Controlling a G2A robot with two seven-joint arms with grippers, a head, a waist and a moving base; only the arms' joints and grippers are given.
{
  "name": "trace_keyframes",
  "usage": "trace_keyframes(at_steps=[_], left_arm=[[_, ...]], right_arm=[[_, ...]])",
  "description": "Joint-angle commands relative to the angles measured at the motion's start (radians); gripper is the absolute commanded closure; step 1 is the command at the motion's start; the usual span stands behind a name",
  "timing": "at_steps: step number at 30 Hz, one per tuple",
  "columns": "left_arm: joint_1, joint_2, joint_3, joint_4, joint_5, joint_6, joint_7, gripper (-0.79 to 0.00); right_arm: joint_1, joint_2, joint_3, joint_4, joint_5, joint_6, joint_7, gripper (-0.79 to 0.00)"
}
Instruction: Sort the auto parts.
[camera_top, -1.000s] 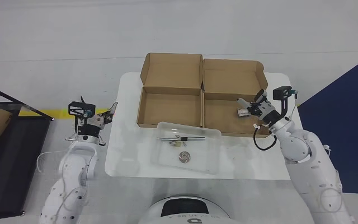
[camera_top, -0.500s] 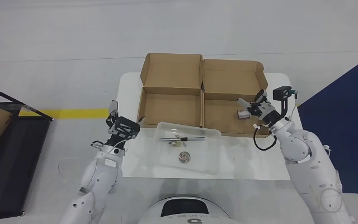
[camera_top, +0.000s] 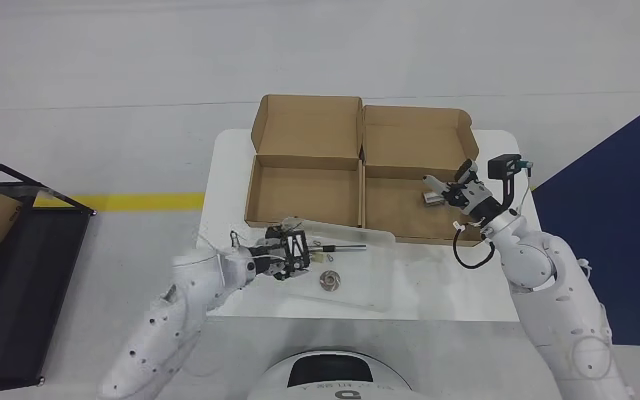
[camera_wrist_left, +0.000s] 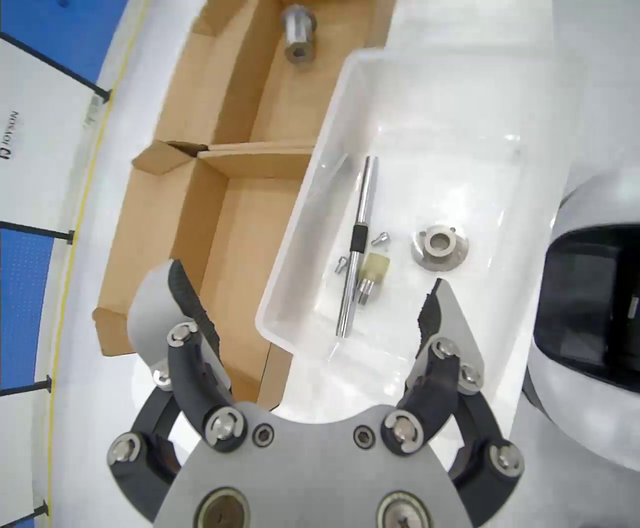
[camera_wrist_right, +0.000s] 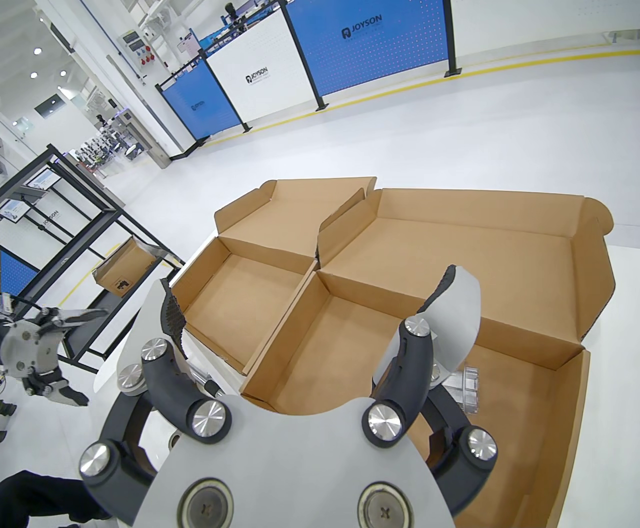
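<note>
Top view, left gripper (camera_top: 292, 250): we see it over the 9 o'clock end of the clear tray (camera_top: 365, 288), its jaws spread wide with nothing between them.
Tray parts: we count a long rod (camera_wrist_left: 357, 245), a flanged ring (camera_wrist_left: 439, 247), a cream plug (camera_wrist_left: 374, 267) and two small screws (camera_wrist_left: 380, 240), all loose on the tray floor. The plug lies just beside the rod, and the ring sits at 6 o'clock of the rod.
Right gripper (camera_top: 447, 190): we find it at the table's 3 o'clock side, over the right box (camera_top: 395, 215), fingers apart and holding nothing.
Metal bush (camera_wrist_right: 465, 385): we see it on the right box's floor, just beside one finger.
Boxes: the left box (camera_top: 300, 195) and the right box stand touching, side by side, at 12 o'clock of the tray, with their lids folded back.
Table: we see the white table (camera_top: 225, 170) carrying the tray and both boxes.
</note>
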Motion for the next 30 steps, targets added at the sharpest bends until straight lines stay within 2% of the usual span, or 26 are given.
trace_keyframes(at_steps=[1, 4, 5, 6, 16, 17, 19, 20, 21, 24, 25, 28, 30], left_arm=[[-0.053, -0.009, 0.07, 0.048, 0.014, -0.021, -0.033, -0.785], [-0.098, -0.02, 0.141, 0.103, 0.055, -0.005, -0.053, -0.785], [-0.108, -0.024, 0.152, 0.117, 0.055, 0.025, -0.049, -0.785], [-0.109, -0.026, 0.152, 0.128, 0.036, 0.055, -0.037, -0.785], [-0.108, -0.026, 0.157, 0.135, 0.064, 0.067, -0.063, -0.785], [-0.107, -0.026, 0.158, 0.137, 0.077, 0.08, -0.088, -0.483], [-0.106, -0.025, 0.167, 0.143, 0.071, 0.05, -0.104, -0.2], [-0.112, -0.024, 0.169, 0.142, 0.071, 0.025, -0.106, -0.025], [-0.117, -0.024, 0.171, 0.149, 0.062, -0.005, -0.108, 0.0], [-0.146, -0.02, 0.174, 0.174, 0.014, -0.138, -0.093, -0.003], [-0.156, -0.019, 0.171, 0.186, 0.005, -0.165, -0.095, -0.062], [-0.181, -0.022, 0.176, 0.209, 0.0, -0.168, -0.139, -0.095], [-0.193, -0.028, 0.195, 0.219, 0.003, -0.14, -0.181, -0.062]], right_arm=[[0.0, 0.0, 0.0, 0.0, 0.0, 0.0, 0.0, -0.785], [0.0, 0.0, 0.0, 0.0, 0.0, 0.0, 0.0, -0.785], [0.0, 0.0, 0.0, 0.0, 0.0, 0.0, 0.0, -0.785], [0.0, 0.0, 0.0, 0.0, 0.0, 0.0, 0.0, -0.785], [0.0, 0.0, 0.0, 0.0, 0.0, 0.0, 0.0, -0.785], [0.0, 0.0, 0.0, 0.0, 0.0, 0.0, 0.0, -0.785], [0.0, 0.0, 0.0, 0.0, 0.0, 0.0, 0.0, -0.785], [0.0, 0.0, 0.0, 0.0, 0.0, 0.0, 0.0, -0.785], [0.0, 0.0, 0.0, 0.0, 0.0, 0.0, 0.0, -0.785], [0.0, 0.0, 0.0, 0.0, 0.0, 0.0, 0.0, -0.785], [0.0, 0.0, 0.0, 0.0, 0.0, 0.0, 0.0, -0.785], [0.0, 0.0, 0.0, 0.0, 0.0, 0.0, 0.0, -0.785], [0.0, 0.0, 0.0, 0.0, 0.0, 0.0, 0.0, -0.785]])
